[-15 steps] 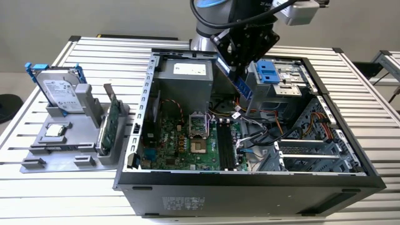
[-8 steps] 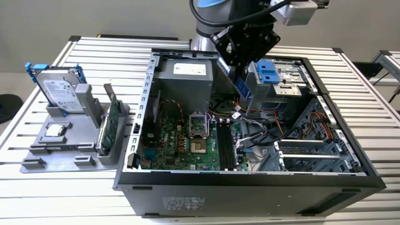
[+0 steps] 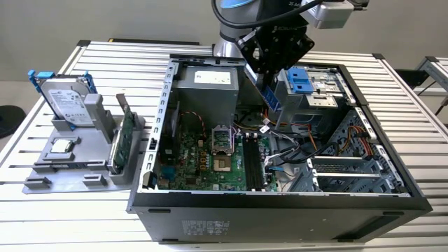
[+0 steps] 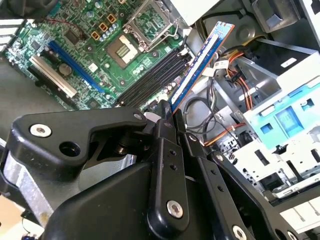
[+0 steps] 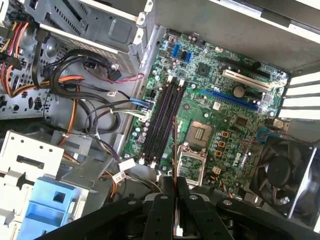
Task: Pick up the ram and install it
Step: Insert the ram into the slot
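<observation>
1. Close up, the gripper [image 4: 170, 111] is clamped on the ram [image 4: 202, 60], held tilted over the open computer case [image 3: 280, 215].
2. Case holds the motherboard [image 3: 199, 157]; its black memory slots [image 5: 162, 125] lie below the ram, apart from it.
3. Grey tray [image 3: 63, 176], on the exterior view's left, holds a hard drive [image 3: 66, 100] and a green card [image 3: 123, 142].

Bright, even room light — the desk [image 3: 63, 220] gleams pale; soft shadow pools inside the computer case [image 3: 280, 218].
</observation>
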Robot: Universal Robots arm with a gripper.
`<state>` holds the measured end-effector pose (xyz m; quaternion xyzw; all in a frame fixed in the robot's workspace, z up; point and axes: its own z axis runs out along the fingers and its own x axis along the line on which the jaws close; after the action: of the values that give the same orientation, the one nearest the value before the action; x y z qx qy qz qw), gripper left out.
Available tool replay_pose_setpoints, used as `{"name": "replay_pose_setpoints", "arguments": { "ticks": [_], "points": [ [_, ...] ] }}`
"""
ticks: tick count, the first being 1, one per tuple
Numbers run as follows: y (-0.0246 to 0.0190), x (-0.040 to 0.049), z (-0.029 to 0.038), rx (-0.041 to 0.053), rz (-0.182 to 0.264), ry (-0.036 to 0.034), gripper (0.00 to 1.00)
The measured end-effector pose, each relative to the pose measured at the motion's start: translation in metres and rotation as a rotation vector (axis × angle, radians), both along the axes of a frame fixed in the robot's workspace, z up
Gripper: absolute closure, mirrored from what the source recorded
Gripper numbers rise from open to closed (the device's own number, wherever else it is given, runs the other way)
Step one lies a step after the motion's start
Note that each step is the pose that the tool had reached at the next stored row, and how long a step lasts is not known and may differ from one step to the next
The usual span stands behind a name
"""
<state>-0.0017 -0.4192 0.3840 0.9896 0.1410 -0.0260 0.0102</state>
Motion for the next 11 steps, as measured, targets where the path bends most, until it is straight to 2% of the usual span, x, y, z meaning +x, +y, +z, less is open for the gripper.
{"name": "replay_pose_setpoints", "arguments": {
  "ticks": [3, 4, 8, 10, 11],
  "points": [
    [0.0000, 0.0000, -0.0002, -0.0002, -0.001, -0.0011, 1.00],
    [0.0000, 0.0000, -0.0007, -0.0005, -0.001, -0.0046, 1.00],
    [0.0000, -0.0001, -0.0029, -0.0006, -0.003, -0.0356, 1.00],
    [0.0000, -0.0001, -0.0040, -0.0008, -0.006, -0.0449, 1.00],
    [0.0000, -0.0001, -0.0045, -0.0007, -0.008, -0.0470, 1.00]
  ]
}}
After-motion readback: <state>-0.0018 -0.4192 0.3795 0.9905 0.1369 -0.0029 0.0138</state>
